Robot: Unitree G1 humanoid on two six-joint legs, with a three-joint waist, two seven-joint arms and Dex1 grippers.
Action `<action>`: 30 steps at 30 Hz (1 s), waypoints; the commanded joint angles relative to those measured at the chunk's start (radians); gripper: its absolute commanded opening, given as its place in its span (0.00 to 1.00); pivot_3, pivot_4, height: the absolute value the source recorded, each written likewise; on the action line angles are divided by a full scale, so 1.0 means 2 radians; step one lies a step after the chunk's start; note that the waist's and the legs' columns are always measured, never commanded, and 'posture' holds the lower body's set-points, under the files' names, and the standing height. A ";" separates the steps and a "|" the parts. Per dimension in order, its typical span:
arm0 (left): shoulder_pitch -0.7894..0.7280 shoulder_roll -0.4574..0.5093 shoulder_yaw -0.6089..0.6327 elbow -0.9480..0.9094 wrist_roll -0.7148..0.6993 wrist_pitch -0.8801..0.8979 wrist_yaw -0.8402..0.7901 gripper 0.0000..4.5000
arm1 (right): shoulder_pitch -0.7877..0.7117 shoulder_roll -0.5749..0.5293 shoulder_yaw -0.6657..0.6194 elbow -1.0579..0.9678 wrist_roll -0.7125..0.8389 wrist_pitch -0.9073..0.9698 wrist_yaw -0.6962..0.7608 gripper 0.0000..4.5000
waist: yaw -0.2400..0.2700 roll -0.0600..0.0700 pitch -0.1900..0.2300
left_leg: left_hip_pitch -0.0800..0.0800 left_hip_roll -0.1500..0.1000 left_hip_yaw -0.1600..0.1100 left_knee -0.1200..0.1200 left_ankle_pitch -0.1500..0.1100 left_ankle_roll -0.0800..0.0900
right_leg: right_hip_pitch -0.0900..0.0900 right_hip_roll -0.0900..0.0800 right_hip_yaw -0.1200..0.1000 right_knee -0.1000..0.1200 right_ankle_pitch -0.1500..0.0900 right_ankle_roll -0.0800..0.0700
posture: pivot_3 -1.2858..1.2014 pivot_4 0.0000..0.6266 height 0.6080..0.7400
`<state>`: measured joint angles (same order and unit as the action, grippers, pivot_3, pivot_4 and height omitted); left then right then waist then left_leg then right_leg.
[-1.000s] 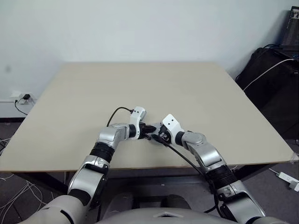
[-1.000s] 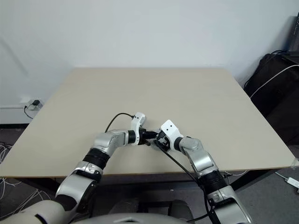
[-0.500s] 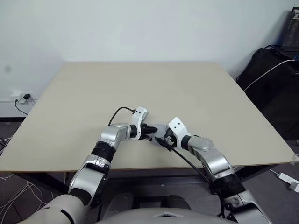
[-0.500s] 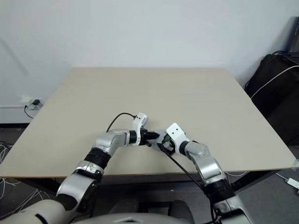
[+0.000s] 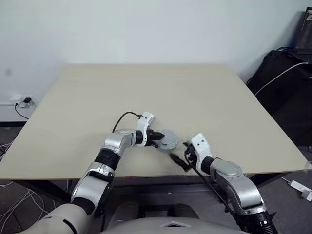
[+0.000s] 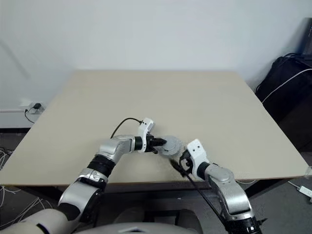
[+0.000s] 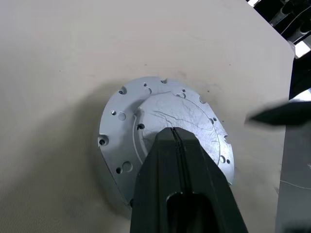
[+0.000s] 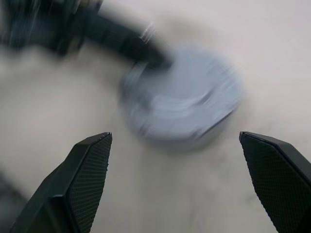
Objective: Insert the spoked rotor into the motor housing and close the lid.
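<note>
Lid (image 7: 165, 128) lies smooth face up near the bench (image 5: 146, 92) front edge, apparently seated on the housing. Right hand (image 5: 179, 155) has let go and drawn back, fingers spread wide, holding nothing. Left hand (image 5: 158, 139), fingers closed together, presses its tips on the lid's top; closing looks about done.

The lid (image 5: 168, 139) is lying flat on the table (image 5: 146, 92), near the front edge and about midway along it. The left gripper (image 5: 157, 138) is resting its closed fingertips on the lid from the lid's left. The right gripper (image 5: 181, 157) is sitting to the lid's right, nearer the front edge (apart from the lid, fingers spread).
</note>
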<state>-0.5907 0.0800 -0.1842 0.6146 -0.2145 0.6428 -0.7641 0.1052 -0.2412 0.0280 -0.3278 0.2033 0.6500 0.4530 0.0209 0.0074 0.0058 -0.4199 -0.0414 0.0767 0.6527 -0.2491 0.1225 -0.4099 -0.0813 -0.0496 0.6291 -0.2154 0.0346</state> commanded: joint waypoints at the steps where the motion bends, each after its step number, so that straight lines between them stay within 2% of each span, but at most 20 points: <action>1: 0.015 0.004 -0.018 0.014 0.019 0.012 0.002 0.00 | -0.009 0.054 -0.070 -0.018 0.049 0.028 -0.061 1.00 | 0.000 0.000 0.000 | 0.000 0.000 0.000 0.000 0.000 0.000 | 0.000 0.000 0.000 0.000 0.000 0.000 | 0.52 0.00 1.00; 4: 0.018 0.006 -0.022 0.010 0.020 0.015 0.000 0.00 | -0.024 0.094 -0.100 -0.004 0.086 0.080 -0.093 1.00 | 0.000 0.001 -0.001 | 0.000 0.000 0.000 -0.001 0.000 0.000 | 0.000 0.000 0.000 0.000 0.000 0.000 | 0.52 0.00 1.00; 13: 0.025 0.006 -0.024 0.000 0.023 0.019 0.001 0.00 | -0.067 0.146 -0.116 0.050 0.136 0.143 -0.125 1.00 | -0.001 0.002 -0.001 | 0.000 0.000 0.000 -0.003 0.000 0.000 | -0.001 0.000 0.000 -0.001 0.000 -0.001 | 0.52 0.00 1.00; 24: 0.029 0.006 -0.024 -0.006 0.025 0.021 -0.003 0.00 | -0.111 0.165 -0.122 0.117 0.157 0.138 -0.150 1.00 | -0.002 0.003 -0.001 | 0.000 0.000 0.000 -0.003 0.000 0.000 | -0.001 0.000 0.000 -0.001 0.000 -0.001 | 0.52 0.00 1.00; 30: 0.030 0.006 -0.025 -0.008 0.026 0.022 -0.003 0.00 | -0.128 0.175 -0.149 0.142 0.208 0.169 -0.150 1.00 | -0.003 0.003 -0.001 | 0.000 -0.001 0.000 -0.003 0.000 0.000 | -0.001 0.000 0.000 -0.001 0.000 -0.001 | 0.52 0.00 1.00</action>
<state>-0.5604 0.0872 -0.1893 0.5608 -0.1948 0.6458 -0.7717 -0.1158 0.0745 -0.2589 -0.0392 0.5677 0.9685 0.1461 0.0149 0.0129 0.0028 -0.4191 -0.0424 0.0770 0.6471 -0.2489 0.1220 -0.4116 -0.0811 -0.0490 0.6272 -0.2157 0.0332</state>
